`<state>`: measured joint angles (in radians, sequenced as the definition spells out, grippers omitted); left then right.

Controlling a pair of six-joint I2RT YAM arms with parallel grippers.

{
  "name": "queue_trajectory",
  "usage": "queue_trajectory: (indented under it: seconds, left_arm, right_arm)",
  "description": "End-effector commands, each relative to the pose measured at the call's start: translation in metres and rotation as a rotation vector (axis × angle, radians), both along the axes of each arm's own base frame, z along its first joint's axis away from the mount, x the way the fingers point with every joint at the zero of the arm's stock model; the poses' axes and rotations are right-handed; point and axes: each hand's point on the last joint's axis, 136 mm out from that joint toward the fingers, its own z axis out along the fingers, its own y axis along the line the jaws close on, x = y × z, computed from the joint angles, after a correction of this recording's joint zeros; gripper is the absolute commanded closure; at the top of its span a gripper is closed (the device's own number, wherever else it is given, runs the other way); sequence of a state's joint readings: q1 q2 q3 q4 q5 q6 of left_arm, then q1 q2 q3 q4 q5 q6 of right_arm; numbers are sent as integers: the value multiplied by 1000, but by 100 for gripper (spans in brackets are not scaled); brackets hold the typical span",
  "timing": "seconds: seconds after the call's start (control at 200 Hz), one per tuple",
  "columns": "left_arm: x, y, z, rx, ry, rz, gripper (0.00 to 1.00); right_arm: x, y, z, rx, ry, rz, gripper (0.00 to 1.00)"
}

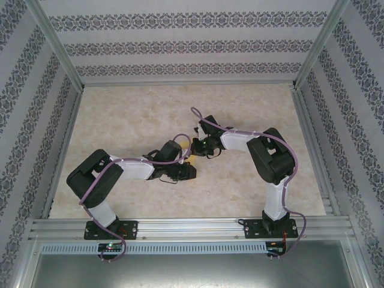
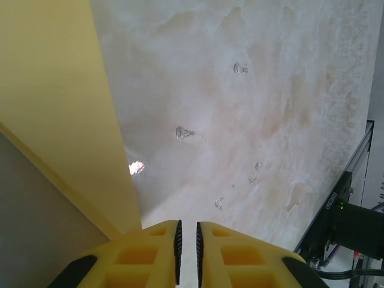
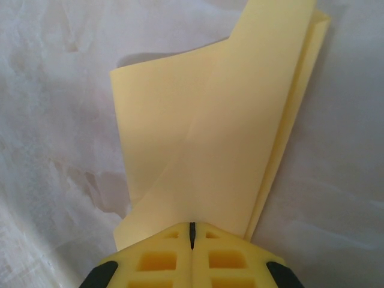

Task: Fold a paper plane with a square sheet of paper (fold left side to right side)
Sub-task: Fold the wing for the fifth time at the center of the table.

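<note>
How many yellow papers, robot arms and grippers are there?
yellow paper: 1
robot arms: 2 (left arm, right arm)
grippers: 2 (left gripper, right gripper)
Total: 5

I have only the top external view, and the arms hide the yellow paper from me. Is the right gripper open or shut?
Observer: Shut. In the right wrist view the right gripper has its fingers together, tips over the paper.
Operator: Is the paper already folded?
Observer: Yes, doubled layers show along the edge at the right of that view.
Operator: And the left gripper?
Observer: The left gripper is slightly open, with nothing between its fingers. The paper lies at the left of its wrist view.
</note>
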<state>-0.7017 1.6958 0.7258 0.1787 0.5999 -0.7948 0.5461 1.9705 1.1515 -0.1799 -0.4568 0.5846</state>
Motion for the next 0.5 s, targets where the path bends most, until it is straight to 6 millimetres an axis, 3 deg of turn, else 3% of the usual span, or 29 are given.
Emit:
queue_trajectory:
  seconds: [0.0, 0.495]
  left_arm:
    - [-10, 2, -12, 32, 26, -7, 82]
    - [-12, 6, -18, 44, 33, 5, 83]
  right_arm:
    - [-12, -13, -27, -107, 52, 5, 100]
    - [-14, -14, -27, -123, 56, 13, 100]
